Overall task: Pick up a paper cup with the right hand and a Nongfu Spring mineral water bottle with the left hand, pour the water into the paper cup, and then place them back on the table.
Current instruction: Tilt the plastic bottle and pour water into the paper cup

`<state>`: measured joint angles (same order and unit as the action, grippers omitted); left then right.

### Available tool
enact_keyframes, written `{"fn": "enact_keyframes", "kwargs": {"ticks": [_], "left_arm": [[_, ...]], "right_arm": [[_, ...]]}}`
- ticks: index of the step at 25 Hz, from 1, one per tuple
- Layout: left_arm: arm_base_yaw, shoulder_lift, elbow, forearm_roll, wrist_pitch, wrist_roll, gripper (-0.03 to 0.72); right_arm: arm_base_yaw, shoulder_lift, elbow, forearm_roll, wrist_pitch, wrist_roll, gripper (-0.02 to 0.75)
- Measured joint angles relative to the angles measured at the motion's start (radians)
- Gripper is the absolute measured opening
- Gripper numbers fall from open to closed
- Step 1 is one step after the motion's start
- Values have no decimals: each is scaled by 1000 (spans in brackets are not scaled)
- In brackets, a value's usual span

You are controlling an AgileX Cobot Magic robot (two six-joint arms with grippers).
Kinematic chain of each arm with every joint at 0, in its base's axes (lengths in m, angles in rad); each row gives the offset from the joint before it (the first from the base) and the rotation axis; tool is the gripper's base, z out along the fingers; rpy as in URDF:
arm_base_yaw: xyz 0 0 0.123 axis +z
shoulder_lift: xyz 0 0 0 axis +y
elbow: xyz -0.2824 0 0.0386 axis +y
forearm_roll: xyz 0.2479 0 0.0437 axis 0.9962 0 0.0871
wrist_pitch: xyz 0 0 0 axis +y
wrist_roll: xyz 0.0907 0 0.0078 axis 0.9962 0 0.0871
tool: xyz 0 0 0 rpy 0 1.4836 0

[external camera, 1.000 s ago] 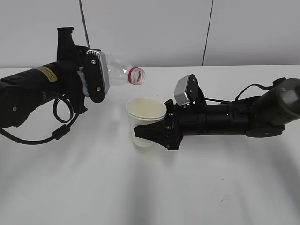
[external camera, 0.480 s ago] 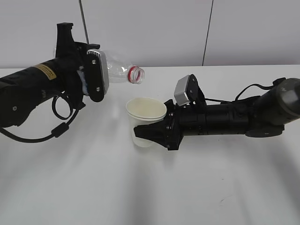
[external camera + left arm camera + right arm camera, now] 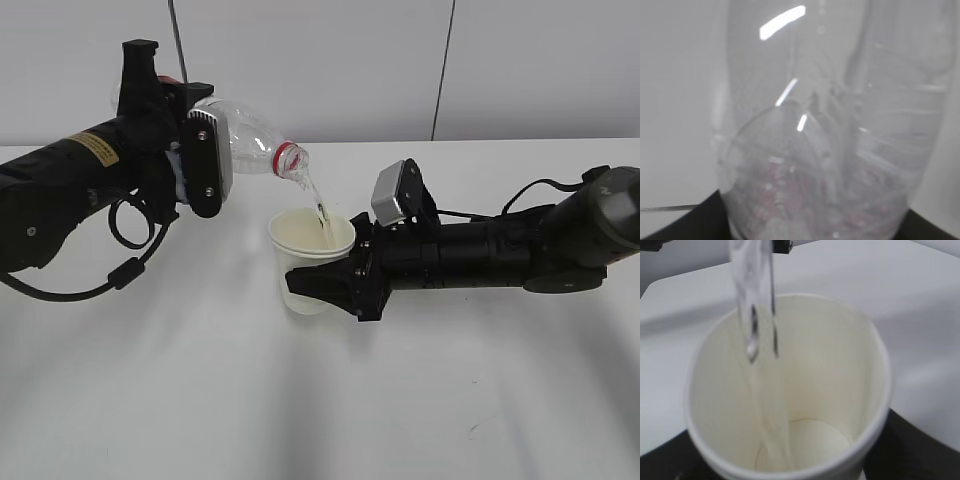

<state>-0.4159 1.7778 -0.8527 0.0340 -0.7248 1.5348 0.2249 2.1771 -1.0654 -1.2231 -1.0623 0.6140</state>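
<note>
My left gripper point(image 3: 200, 160) is shut on the Nongfu Spring bottle point(image 3: 250, 145), which is tipped with its red-ringed mouth down to the right, above the paper cup point(image 3: 310, 260). A stream of water point(image 3: 312, 195) runs from the mouth into the cup. My right gripper point(image 3: 335, 285) is shut on the cup and holds it upright, just above or on the white table point(image 3: 300, 400). In the right wrist view the cup point(image 3: 840, 365) fills the frame and the water point(image 3: 757, 315) falls onto its left inner wall. The left wrist view shows only the blurred clear bottle point(image 3: 825, 150).
The right arm's cable point(image 3: 545, 190) arches through the air along that arm. The left arm's cable point(image 3: 120, 275) loops below its wrist. A small dark scuff point(image 3: 472, 428) marks the table at the front right. A grey wall stands behind.
The left gripper has tilted the bottle's mouth further down and lifted its base slightly; water now pours into the cup. The right arm and cup have stayed put.
</note>
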Motion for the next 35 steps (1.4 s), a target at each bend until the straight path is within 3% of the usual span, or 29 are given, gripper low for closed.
{"fn": "enact_keyframes", "kwargs": {"ticks": [35], "left_arm": [[0,0,0,-34,-11,27,356]], "right_arm": [[0,0,0,-6,4,0,483]]}}
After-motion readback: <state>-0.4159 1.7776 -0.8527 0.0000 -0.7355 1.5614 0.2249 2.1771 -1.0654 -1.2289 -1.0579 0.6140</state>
